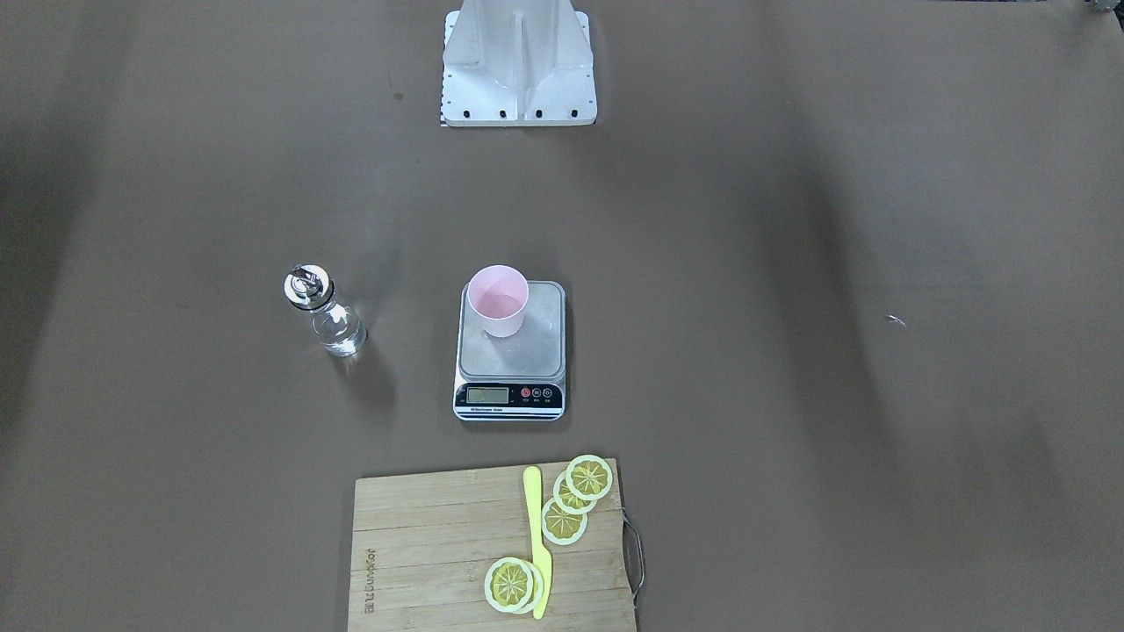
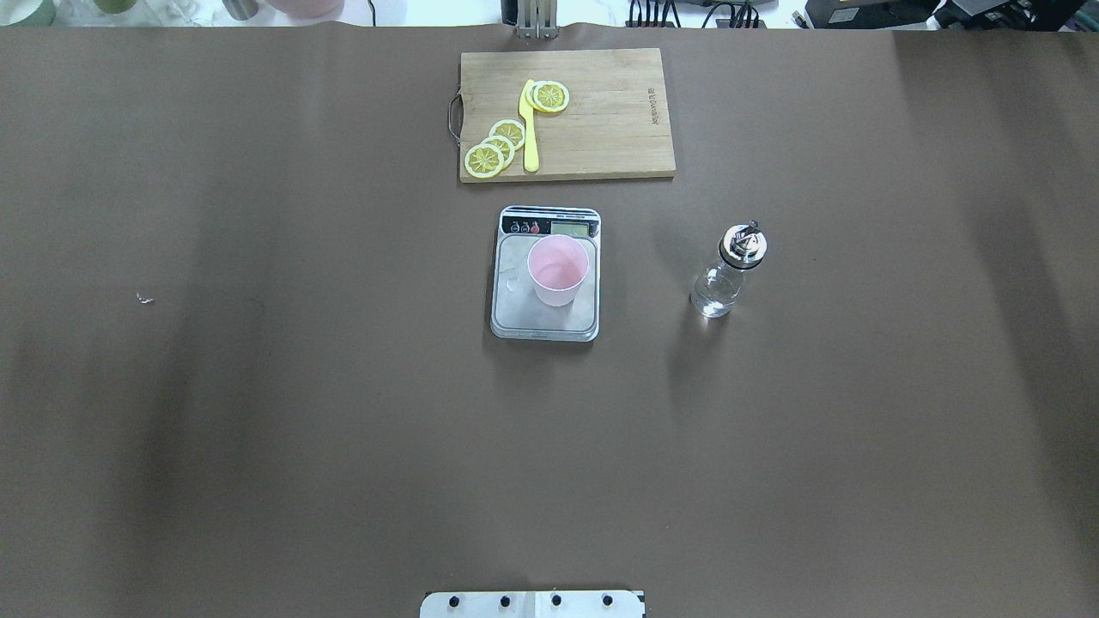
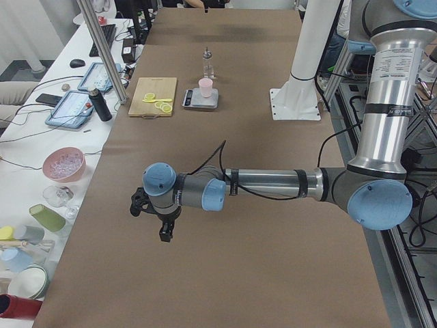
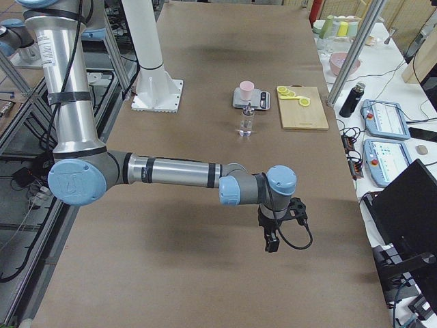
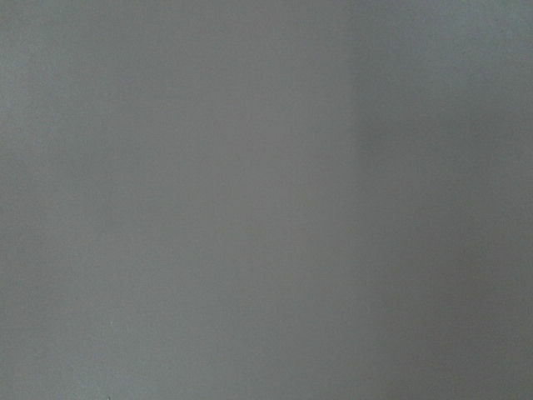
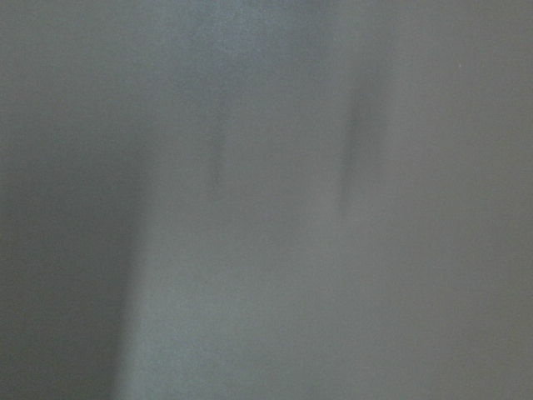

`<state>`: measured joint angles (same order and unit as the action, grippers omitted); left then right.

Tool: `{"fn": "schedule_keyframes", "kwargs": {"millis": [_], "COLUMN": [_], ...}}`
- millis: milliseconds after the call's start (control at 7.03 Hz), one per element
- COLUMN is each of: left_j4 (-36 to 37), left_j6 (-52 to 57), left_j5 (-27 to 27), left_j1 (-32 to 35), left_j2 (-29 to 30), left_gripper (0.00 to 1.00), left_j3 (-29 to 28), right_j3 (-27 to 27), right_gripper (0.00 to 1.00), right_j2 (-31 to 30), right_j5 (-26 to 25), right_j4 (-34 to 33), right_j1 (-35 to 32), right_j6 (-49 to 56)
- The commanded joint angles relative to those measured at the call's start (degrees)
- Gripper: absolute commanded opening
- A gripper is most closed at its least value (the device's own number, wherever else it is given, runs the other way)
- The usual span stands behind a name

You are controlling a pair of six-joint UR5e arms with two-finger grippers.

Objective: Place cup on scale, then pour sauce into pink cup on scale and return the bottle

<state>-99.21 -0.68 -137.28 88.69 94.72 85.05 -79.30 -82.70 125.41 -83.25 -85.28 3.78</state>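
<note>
The pale pink cup point(image 2: 558, 270) stands upright on the silver-grey platform of the scale point(image 2: 515, 309); it also shows in the front view point(image 1: 498, 300) on the scale point(image 1: 527, 351). The clear glass bottle point(image 2: 725, 270) with its metal pourer cap stands upright on the table, apart from the scale, on the robot's right point(image 1: 323, 312). Clear sauce point(image 2: 714, 296) fills its lower part. My left gripper point(image 3: 164, 232) hangs over bare table far from these things. My right gripper point(image 4: 271, 242) does the same at the other end. I cannot tell whether either is open or shut.
A wooden cutting board point(image 2: 618, 120) with lemon slices point(image 2: 494, 148) and a yellow knife point(image 2: 529, 129) lies beyond the scale. The robot's white base point(image 1: 518, 66) stands at the near edge. Side tables with bowls and tablets point(image 3: 75, 102) flank the far side.
</note>
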Motion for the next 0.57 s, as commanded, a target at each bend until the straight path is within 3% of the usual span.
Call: {"fn": "schedule_keyframes", "kwargs": {"millis": [0, 427], "left_j4": [-2.7, -2.7], "left_j6": [0.0, -0.3], "left_j5": [0.0, -0.1], "left_j1": [0.4, 1.5], "left_j2": [-0.7, -1.4], "left_gripper": [0.98, 0.98], "left_j3": [0.1, 0.2], "right_j3": [-0.4, -0.3], "right_gripper": [1.00, 1.00], "right_j2": [0.2, -0.2], "right_j5": [1.1, 1.5], "right_j4": [-0.7, -0.8], "right_j1": [-0.1, -0.1], "right_j6": [0.0, 0.0]}}
